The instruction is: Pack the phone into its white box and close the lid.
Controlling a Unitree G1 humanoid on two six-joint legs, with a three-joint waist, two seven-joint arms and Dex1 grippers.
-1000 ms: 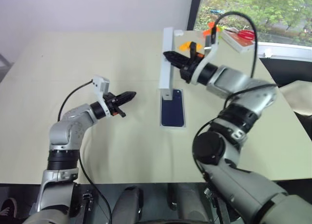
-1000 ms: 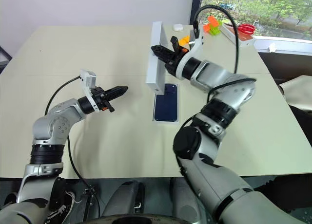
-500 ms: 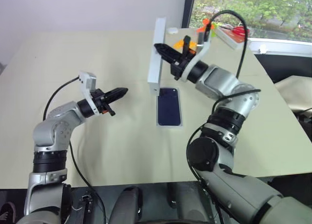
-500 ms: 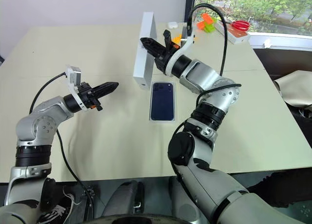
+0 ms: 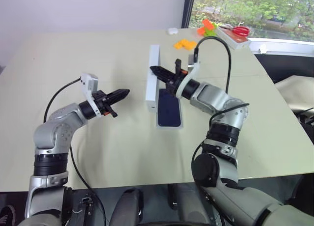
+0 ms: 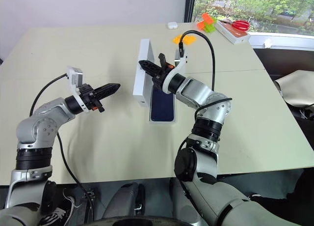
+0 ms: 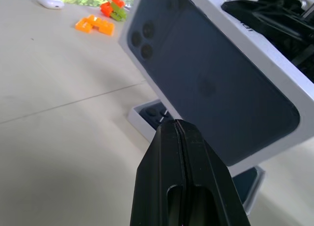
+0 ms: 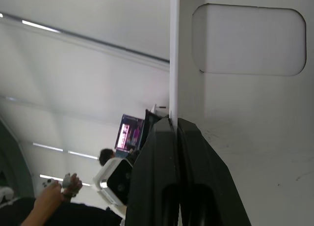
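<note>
Right gripper (image 5: 158,71): my two black fingers are pinched together on the edge wall of the lid, the wall caught between them; I point level, towards my left.
Lid (image 5: 152,76): held on edge, long axis running away from me along the table, lower long edge just at the left rim of the white box. Its printed face with the blue phone picture looks towards my left arm; its hollow side faces my right wrist.
White box (image 5: 170,125): just below my right fingers, flat on the table, long axis parallel to the lid.
Phone (image 5: 168,110): lying in the box, glossy dark blue back up, camera cluster at the far end.
Key relation: the box sits below and to the right of the lid's lower edge, so I judge the lid must tip down rightwards, hollow side first, to cover it.
Left gripper (image 5: 122,94): fingers pressed together and empty, well to the left of the lid, pointing at its printed face.
Nearer arm: my right.
Materials: lid and box are stiff, smooth white cardboard with square corners; the phone is slick and rounded; the table (image 5: 73,54) is matt beige.
</note>
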